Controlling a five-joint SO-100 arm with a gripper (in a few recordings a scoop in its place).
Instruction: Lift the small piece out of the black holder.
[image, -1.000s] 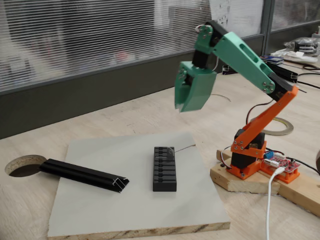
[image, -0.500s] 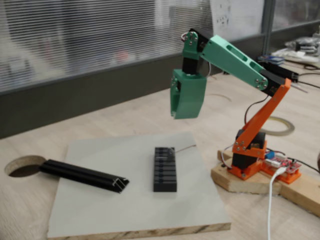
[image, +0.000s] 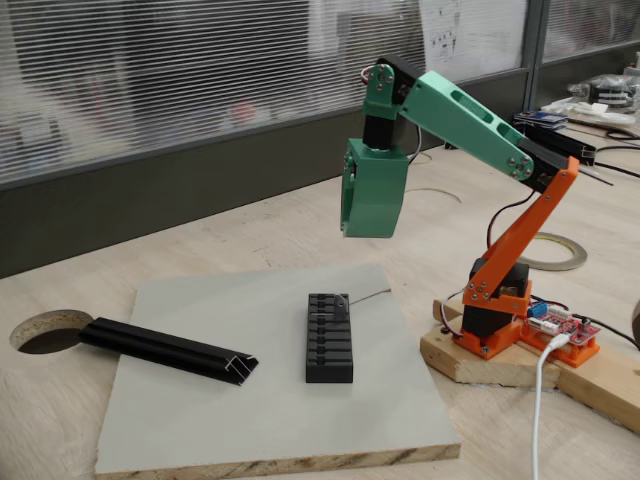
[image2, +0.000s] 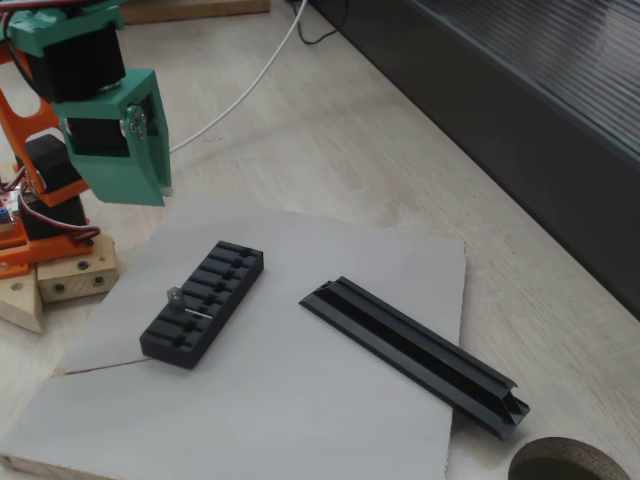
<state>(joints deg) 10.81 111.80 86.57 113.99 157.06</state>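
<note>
The black holder (image: 330, 338) (image2: 205, 302) lies on a grey board, its slots running crosswise. The small piece (image2: 173, 297), a tiny grey tab, stands up from a slot near one end of the holder; in a fixed view the small piece (image: 341, 301) sits at the holder's far end, beside a thin grey wire. My green gripper (image: 365, 230) (image2: 150, 195) hangs well above the board and points down, above and slightly beyond that end of the holder. Its jaws look shut with nothing between them.
A long black rail (image: 165, 350) (image2: 410, 350) lies on the grey board (image: 250, 420) (image2: 300, 420) beside the holder. The arm's orange base (image: 490, 320) stands on a wooden block next to the board. A round hole (image: 45, 330) (image2: 570, 465) is cut in the table.
The gripper has barely moved but has turned to point straight down. The holder, the piece and the rail have not moved.
</note>
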